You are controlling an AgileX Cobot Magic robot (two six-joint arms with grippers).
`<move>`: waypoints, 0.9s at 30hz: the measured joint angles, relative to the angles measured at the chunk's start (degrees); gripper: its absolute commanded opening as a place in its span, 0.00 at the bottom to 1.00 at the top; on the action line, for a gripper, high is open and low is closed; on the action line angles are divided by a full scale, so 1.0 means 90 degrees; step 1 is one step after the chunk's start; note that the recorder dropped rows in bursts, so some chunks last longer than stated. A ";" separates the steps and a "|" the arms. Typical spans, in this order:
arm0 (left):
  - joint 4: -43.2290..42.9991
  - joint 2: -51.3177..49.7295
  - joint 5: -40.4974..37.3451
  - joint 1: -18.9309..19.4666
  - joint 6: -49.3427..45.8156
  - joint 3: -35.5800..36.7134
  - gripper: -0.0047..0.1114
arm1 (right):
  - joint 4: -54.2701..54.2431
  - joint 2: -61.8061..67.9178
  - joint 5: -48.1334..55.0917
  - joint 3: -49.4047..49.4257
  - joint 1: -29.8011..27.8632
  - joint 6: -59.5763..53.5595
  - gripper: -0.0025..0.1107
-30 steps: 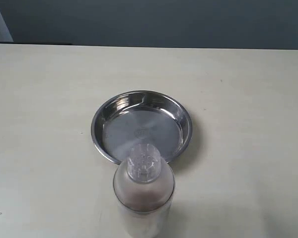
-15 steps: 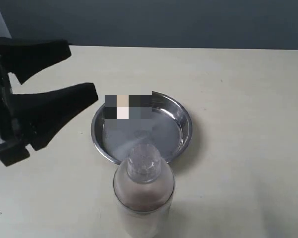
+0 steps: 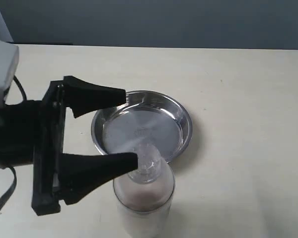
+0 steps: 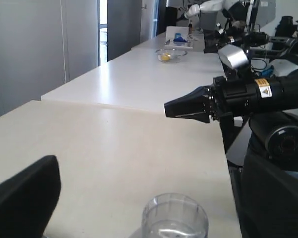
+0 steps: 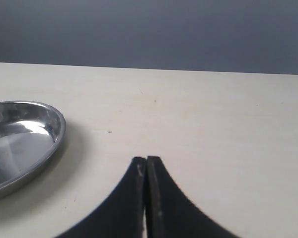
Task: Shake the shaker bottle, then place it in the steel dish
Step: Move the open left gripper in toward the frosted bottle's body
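Note:
The shaker bottle [image 3: 144, 191] stands upright on the table just in front of the steel dish [image 3: 181, 119]; it has a clear cap and pinkish granules below it. My left gripper [image 3: 130, 126] reaches in from the left, open wide. One finger hangs over the dish rim and the other lies by the bottle's cap. In the left wrist view the cap [image 4: 175, 216] sits between the spread fingers [image 4: 22, 198], with a gap on each side. My right gripper [image 5: 146, 159] is shut and empty above bare table, with the dish [image 5: 54, 124] off to one side.
The beige table's far edge [image 3: 149, 47] meets a dark wall. In the left wrist view the table's side edge [image 4: 223, 148] runs past the right arm [image 4: 248, 94]; further tables and a glass bowl [image 4: 171, 54] lie beyond.
My left gripper came in from the left, swung toward the bottle and opened wider, so its fingers are now spread near the cap. Bottle and dish have not moved.

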State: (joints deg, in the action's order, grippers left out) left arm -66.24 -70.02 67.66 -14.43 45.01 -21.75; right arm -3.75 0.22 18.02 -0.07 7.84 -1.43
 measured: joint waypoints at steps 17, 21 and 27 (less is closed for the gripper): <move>0.0179 -0.1780 0.0264 -0.0112 -0.1119 0.0000 0.84 | 0.0000 0.0000 0.0000 0.0000 0.0000 -0.0014 0.02; -0.0112 -0.1780 0.0284 -0.0112 -0.1078 0.0000 0.84 | 0.0000 0.0000 0.0000 0.0000 0.0000 -0.0014 0.02; -0.0356 -0.1780 0.0247 -0.0196 -0.0890 0.0000 0.84 | 0.0000 0.0000 0.0000 0.0000 0.0000 -0.0002 0.02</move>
State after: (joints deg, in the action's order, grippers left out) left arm -69.44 -86.03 69.88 -16.19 37.00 -21.75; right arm -3.75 0.22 18.02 -0.07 7.84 -1.45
